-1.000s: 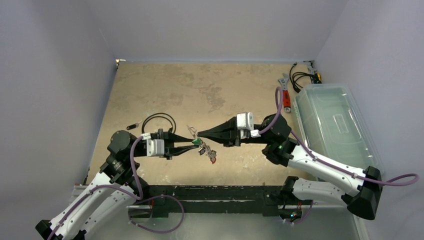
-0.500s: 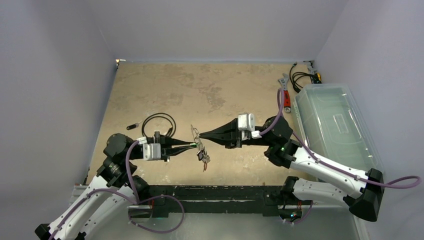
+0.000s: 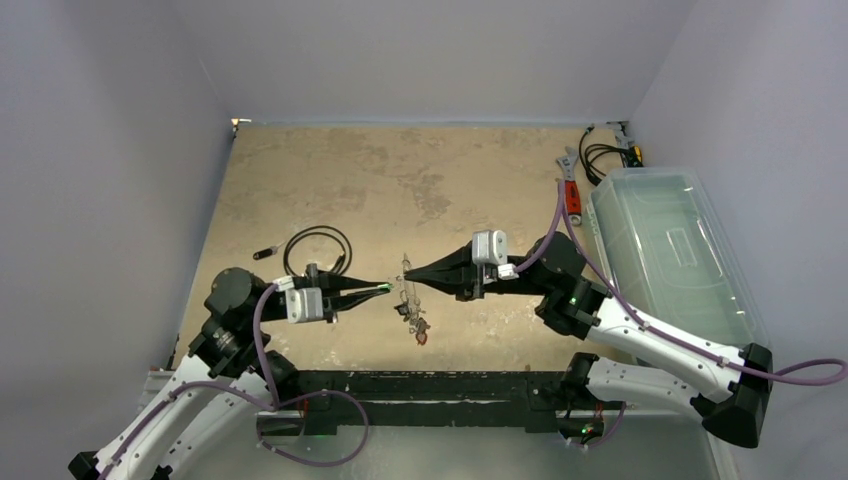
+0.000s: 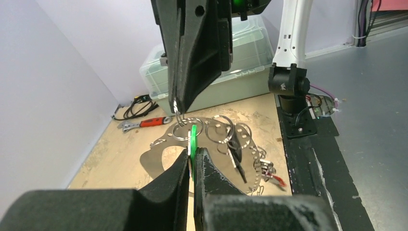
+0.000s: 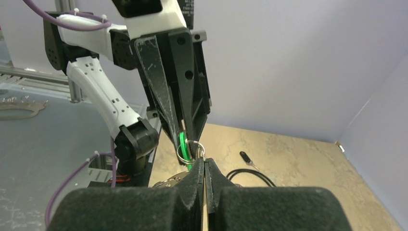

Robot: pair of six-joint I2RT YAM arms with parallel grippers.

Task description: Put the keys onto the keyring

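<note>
My left gripper (image 3: 388, 288) is shut on a green-headed key (image 4: 194, 139), its fingertips (image 4: 182, 161) pinching the head edge-on. My right gripper (image 3: 408, 279) faces it tip to tip, shut on a small split ring (image 5: 189, 151) that loops by the green key (image 5: 182, 142). The keyring (image 4: 156, 159), a wide silvery plate ring with holes along its rim, hangs below both grippers above the table. Dark keys (image 4: 236, 153) and a red-tagged one (image 3: 421, 338) dangle from it. In the left wrist view the right gripper (image 4: 176, 105) comes down from above.
A black coiled cable loop (image 3: 318, 240) and a small black key (image 3: 266, 252) lie left of the grippers. A red-handled wrench (image 3: 572, 190) and a clear lidded bin (image 3: 670, 250) are at the right. More black cable (image 3: 605, 155) lies in the far right corner.
The left gripper drew back to the left and the right gripper shifted slightly right and nearer. The hanging bunch swung and now dangles lower between the two tips.
</note>
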